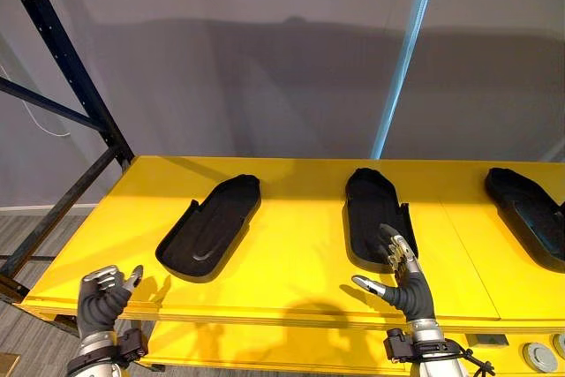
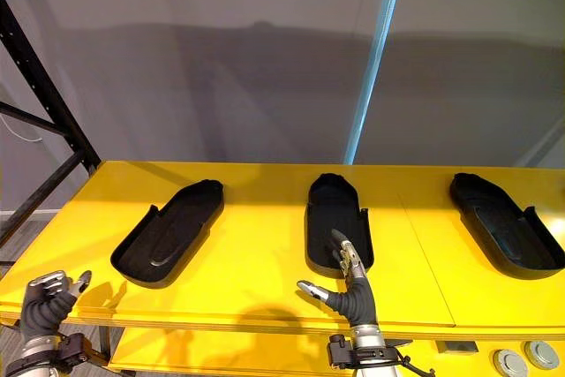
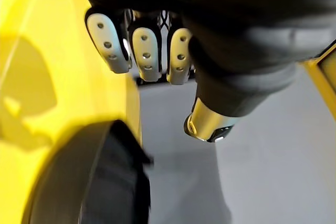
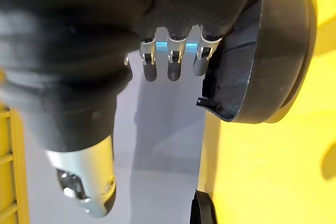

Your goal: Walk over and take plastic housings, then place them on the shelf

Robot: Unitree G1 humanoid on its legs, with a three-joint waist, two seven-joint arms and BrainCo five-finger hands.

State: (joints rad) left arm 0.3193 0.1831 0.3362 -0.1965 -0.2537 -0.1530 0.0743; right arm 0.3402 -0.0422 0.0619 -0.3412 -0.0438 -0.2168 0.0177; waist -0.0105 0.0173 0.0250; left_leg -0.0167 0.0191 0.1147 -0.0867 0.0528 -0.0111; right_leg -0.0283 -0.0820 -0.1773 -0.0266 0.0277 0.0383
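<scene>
Right robot hand (image 1: pixel 404 282), straight-fingered, at middle housing (image 1: pixel 374 209), yellow shelf (image 1: pixel 291 258).

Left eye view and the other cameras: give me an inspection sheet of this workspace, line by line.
Surface: glossy yellow shelf board, with a seam right of the middle housing.
Job's things: three black moulded plastic housings lying hollow side up, apart from each other: left, middle, right.
Clutter: two round grey discs below the board's front edge, on the right.
Hands: left hand curled, holding nothing, at the front-left edge; right hand open, fingers straight toward the middle housing's near end, contact unclear.
Cables: thin white cable on the wall behind the rack.
Surroundings: dark blue metal rack frame, grey wall, pale blue vertical strip.
</scene>
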